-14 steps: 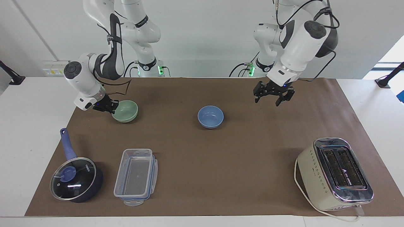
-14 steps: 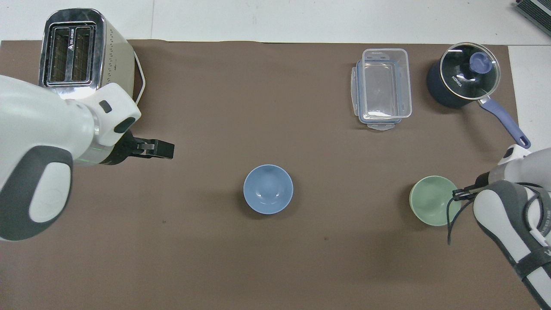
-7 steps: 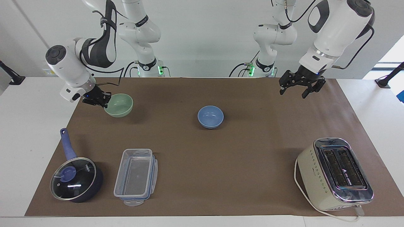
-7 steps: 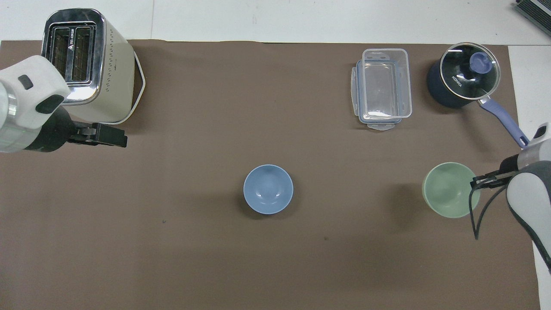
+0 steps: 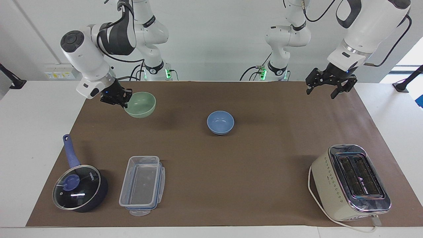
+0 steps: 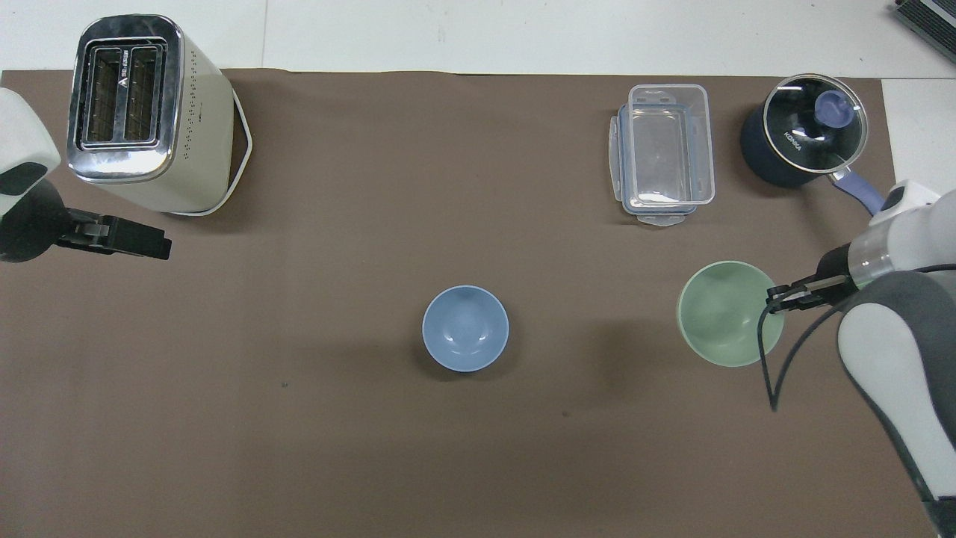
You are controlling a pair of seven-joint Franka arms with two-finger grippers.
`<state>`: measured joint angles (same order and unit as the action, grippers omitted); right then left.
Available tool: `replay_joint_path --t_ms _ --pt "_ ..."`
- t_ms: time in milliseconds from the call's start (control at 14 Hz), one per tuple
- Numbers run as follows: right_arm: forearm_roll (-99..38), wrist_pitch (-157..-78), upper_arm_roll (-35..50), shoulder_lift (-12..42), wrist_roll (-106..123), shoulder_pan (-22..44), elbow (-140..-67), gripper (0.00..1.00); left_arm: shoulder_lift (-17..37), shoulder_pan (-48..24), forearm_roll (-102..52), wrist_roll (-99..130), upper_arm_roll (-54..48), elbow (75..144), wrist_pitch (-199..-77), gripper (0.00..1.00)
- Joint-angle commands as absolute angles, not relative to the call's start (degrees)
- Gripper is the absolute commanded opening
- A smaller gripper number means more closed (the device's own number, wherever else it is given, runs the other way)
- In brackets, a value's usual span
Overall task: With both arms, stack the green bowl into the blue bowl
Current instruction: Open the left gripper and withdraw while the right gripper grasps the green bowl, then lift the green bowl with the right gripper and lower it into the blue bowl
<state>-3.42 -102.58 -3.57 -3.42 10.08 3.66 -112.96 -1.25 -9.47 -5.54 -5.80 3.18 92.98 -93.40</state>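
Observation:
The pale green bowl (image 5: 142, 105) hangs tilted above the brown mat at the right arm's end of the table. My right gripper (image 5: 125, 99) is shut on its rim, which also shows in the overhead view (image 6: 777, 300) at the bowl's (image 6: 724, 314) edge. The light blue bowl (image 5: 220, 122) stands alone on the mat at the middle (image 6: 465, 329). My left gripper (image 5: 322, 89) is open and empty, raised over the mat's edge at the left arm's end (image 6: 149, 246).
A cream toaster (image 5: 350, 181) stands farther from the robots at the left arm's end. A clear plastic container (image 5: 142, 185) and a lidded blue-handled saucepan (image 5: 79, 186) stand farther out at the right arm's end, beneath and past the held bowl.
My right gripper has lifted the green bowl off the mat and carried it a little toward the blue bowl. My left gripper has risen and drawn back toward its own end.

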Motion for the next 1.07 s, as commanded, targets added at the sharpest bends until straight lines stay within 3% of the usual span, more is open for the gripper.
replay_joint_path --t_ms 0,714,1000 --pt "-4.1 -102.1 -3.5 -3.7 3.5 8.0 -112.5 0.0 -0.3 -9.2 -4.4 -6.6 2.7 90.9 -91.0 1.0" --pt "-11.1 -106.3 -1.6 -2.5 -16.9 23.4 -113.6 0.0 -1.4 -7.8 -4.4 -6.6 2.9 91.0 -87.6 1.0" --pt "-12.2 -113.5 -1.5 1.0 -19.9 26.3 -113.6 0.0 -2.0 -7.7 -4.4 -6.6 3.2 91.1 -87.5 1.0"
